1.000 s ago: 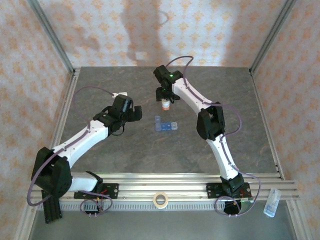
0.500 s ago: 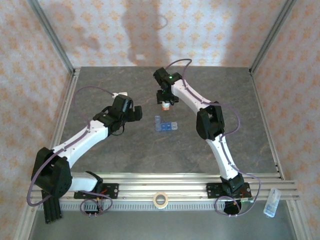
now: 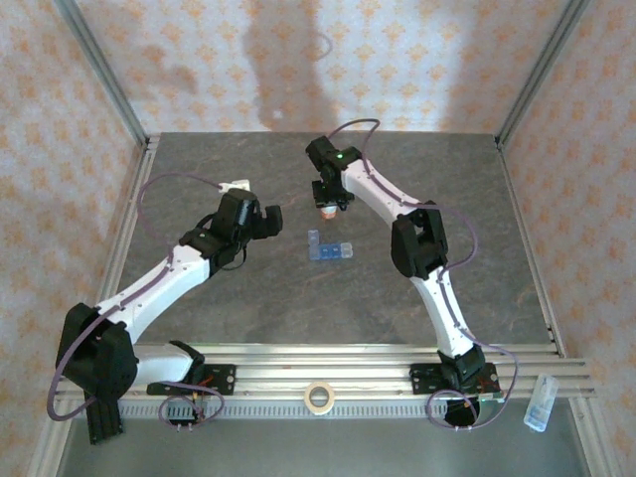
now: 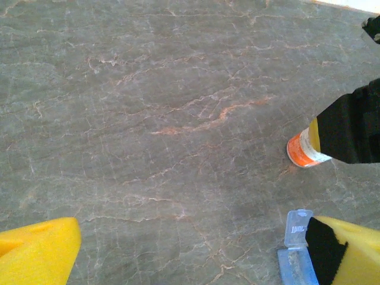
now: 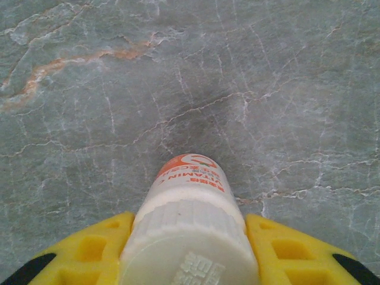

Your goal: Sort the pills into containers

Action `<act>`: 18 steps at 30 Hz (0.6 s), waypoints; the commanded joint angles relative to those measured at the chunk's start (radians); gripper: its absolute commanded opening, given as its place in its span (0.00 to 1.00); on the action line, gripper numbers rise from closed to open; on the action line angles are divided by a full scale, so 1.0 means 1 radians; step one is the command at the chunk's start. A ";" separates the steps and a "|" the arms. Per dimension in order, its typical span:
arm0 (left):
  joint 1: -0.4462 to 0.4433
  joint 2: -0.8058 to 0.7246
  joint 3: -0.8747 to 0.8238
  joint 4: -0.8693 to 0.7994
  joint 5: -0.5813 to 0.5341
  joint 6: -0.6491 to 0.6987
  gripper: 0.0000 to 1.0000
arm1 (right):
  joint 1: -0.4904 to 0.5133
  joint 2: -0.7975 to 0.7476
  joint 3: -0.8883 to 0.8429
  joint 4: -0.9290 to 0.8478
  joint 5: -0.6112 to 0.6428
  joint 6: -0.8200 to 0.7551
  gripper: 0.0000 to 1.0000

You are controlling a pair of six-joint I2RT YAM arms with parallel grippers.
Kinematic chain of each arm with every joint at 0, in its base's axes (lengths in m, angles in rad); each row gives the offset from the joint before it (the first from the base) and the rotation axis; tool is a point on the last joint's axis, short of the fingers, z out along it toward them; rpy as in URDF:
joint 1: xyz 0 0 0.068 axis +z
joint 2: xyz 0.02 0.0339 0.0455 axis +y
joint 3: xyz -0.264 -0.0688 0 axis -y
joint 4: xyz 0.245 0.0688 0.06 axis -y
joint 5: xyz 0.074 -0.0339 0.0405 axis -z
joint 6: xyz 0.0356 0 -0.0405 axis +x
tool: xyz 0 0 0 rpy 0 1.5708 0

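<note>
A grey, stone-patterned tabletop (image 3: 248,308) veined with orange sits inside a booth of peach-patterned wallpaper (image 3: 427,60), framed by aluminium posts. A metal rail (image 3: 378,360) runs along its near edge, with a roll of tape (image 3: 318,397) resting just in front of it.

The containers (image 3: 329,248), a short blue strip with one clear end, lie flat near the centre of the tabletop. A white bottle (image 3: 328,210) with an orange band stands upright just beyond them, toward the far edge.

The right gripper (image 3: 329,199) reaches down over the bottle, and its yellow fingers (image 5: 95,246) are clenched against both sides of it. The left gripper (image 3: 266,221) hangs released to the left of the strip, well apart from it. Its fingers (image 4: 35,249) are spread wide, and the strip's blue end (image 4: 297,225) shows beside one of them.

A second ago the right fingers stood wider around the bottle; they have since drawn in on it. The left arm has also shifted, its shoulder sitting lower in the overhead view. Bottle and containers lie where they were.
</note>
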 commanded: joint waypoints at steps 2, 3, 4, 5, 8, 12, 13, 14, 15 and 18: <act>0.004 0.068 0.064 0.055 0.025 0.125 1.00 | -0.024 -0.136 -0.005 0.029 -0.047 0.032 0.33; 0.004 0.097 0.087 0.052 0.036 0.153 1.00 | -0.028 -0.154 -0.001 0.021 -0.056 0.031 0.33; 0.003 0.120 0.109 0.051 0.050 0.176 1.00 | -0.031 -0.169 0.001 0.014 -0.068 0.024 0.34; 0.004 0.147 0.129 0.054 0.069 0.207 1.00 | -0.034 -0.180 0.007 0.001 -0.074 0.014 0.34; 0.003 0.210 0.172 0.085 0.105 0.283 1.00 | -0.058 -0.221 0.034 -0.061 -0.100 -0.026 0.34; 0.003 0.266 0.198 0.158 0.179 0.387 1.00 | -0.115 -0.290 0.009 -0.084 -0.190 -0.039 0.34; 0.003 0.278 0.199 0.177 0.202 0.405 1.00 | -0.131 -0.308 -0.001 -0.091 -0.222 -0.039 0.34; 0.002 0.289 0.197 0.207 0.237 0.427 1.00 | -0.142 -0.323 -0.008 -0.099 -0.246 -0.043 0.34; 0.003 0.301 0.194 0.236 0.259 0.446 1.00 | -0.156 -0.337 -0.014 -0.111 -0.267 -0.049 0.34; 0.003 0.331 0.155 0.371 0.333 0.481 1.00 | -0.189 -0.370 -0.033 -0.135 -0.326 -0.067 0.34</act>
